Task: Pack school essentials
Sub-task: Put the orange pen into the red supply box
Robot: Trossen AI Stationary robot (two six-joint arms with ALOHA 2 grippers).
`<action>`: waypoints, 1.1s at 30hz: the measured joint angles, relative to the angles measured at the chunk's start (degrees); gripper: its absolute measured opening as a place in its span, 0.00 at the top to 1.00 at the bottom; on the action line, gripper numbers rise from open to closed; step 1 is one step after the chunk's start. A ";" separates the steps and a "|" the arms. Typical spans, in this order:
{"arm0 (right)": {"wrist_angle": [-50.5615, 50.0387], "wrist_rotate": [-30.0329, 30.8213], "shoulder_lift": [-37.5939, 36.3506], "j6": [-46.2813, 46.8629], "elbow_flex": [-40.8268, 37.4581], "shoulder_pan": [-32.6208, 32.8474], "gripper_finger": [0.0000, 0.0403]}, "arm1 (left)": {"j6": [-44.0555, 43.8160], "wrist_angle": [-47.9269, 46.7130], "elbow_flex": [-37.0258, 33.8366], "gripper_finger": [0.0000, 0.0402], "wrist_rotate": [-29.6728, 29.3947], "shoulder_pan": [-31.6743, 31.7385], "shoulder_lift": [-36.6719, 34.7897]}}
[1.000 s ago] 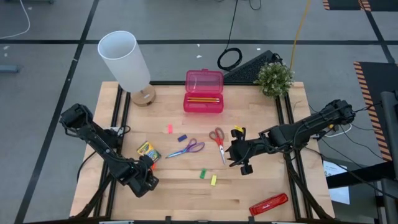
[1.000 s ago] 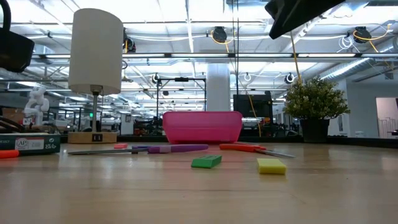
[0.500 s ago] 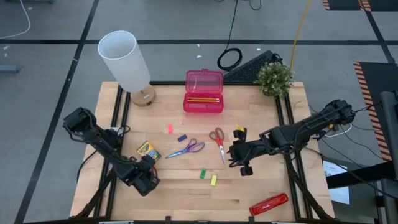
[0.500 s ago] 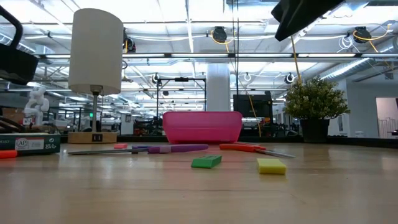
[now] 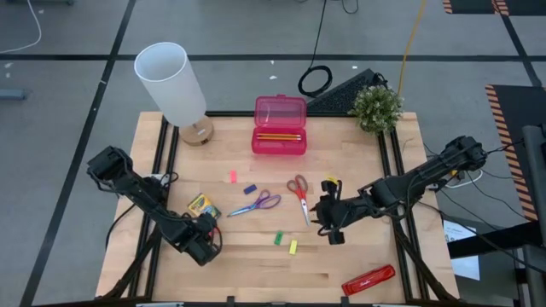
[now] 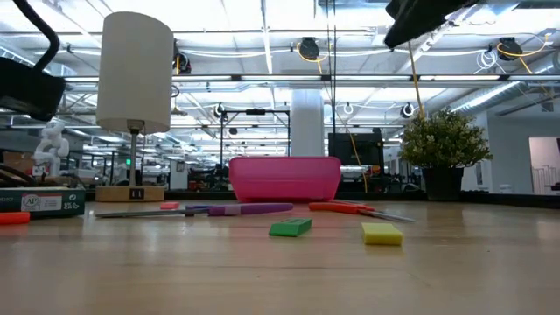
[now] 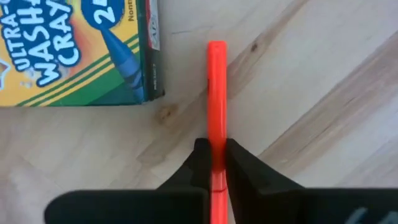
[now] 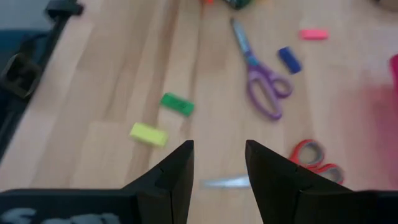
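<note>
Two grippers up: my left gripper point(image 7: 214, 155) pinches an orange pencil point(image 7: 216, 93) beside the crayon box point(image 7: 74, 50); my right gripper point(image 8: 219, 158) hangs open above the red scissors point(image 8: 314, 160) mid-table.

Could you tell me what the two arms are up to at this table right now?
The left claw is shut on an orange pencil lying on the wood beside the crayon box. The right claw hangs open above the table near the red-handled scissors. The pink case sits open at the back, with most stationery loose.
</note>
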 joint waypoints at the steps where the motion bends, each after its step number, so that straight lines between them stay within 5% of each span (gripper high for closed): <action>1: 2.06 1.19 0.00 -0.87 -0.95 -0.02 0.65 | 0.94 -0.32 0.36 0.93 0.02 0.14 -0.40; 13: 44.18 3.69 0.45 -9.21 -13.74 -5.21 0.65 | 24.05 -0.57 9.84 0.88 -3.10 6.39 -2.60; 22: 52.76 3.26 7.80 -12.61 -14.61 -7.99 0.65 | 47.65 -0.20 16.93 0.87 -7.46 14.57 -2.60; 33: 64.58 -2.74 18.34 -19.33 -14.59 -11.54 0.55 | 65.15 0.88 17.82 0.87 -8.11 21.89 -2.60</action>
